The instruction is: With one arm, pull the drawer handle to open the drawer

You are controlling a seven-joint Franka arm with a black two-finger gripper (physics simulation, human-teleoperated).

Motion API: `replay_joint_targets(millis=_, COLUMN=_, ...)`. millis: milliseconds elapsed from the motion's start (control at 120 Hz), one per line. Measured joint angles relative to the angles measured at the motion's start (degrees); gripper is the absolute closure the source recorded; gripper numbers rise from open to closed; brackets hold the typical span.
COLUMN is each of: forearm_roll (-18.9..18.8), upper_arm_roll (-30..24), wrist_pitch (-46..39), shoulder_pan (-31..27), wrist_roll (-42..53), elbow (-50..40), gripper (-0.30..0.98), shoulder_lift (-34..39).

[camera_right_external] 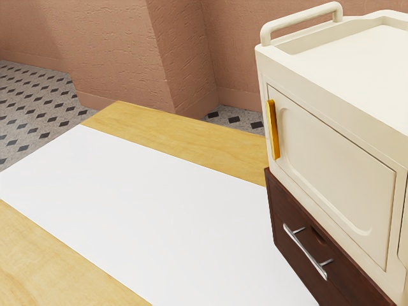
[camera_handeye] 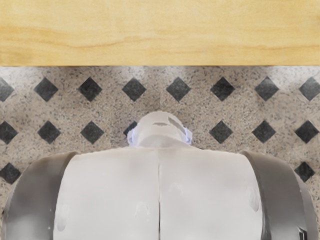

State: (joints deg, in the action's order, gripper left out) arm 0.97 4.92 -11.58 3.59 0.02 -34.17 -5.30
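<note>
At our jaws, we cannot tell how far they stand open or whether they hold anything. Beneath them lie the bench (camera_handeye: 160, 35) and patterned floor (camera_handeye: 110, 110); well apart from them, the silver handle (camera_right_external: 305, 252) fronts the brown drawer (camera_right_external: 347, 277), which looks shut.

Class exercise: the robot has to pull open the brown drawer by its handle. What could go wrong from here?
Wrong handle: the gold handle sits on the cream door above the drawer, so a pull there might open the door instead.

Slip: the silver handle is a thin bar on two posts, so a poor grip could slide off.

Shift: the cabinet rests above the drawer, and a hard pull might drag everything.
</note>
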Motion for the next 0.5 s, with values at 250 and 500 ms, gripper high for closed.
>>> replay_joint_targets(millis=250, forearm_roll=7.3, upper_arm_roll=5.3, wrist_pitch=-46.2, shoulder_pan=-3.8, wrist_roll=-0.7, elbow=-32.6, gripper=0.00, shoulder_lift=1.0)
replay_joint_targets(millis=500, forearm_roll=12.7, upper_arm_roll=0.7, wrist_pitch=-66.2, shoulder_pan=6.1, wrist_roll=-11.8, elbow=-33.7, gripper=0.00, shoulder_lift=-2.1)
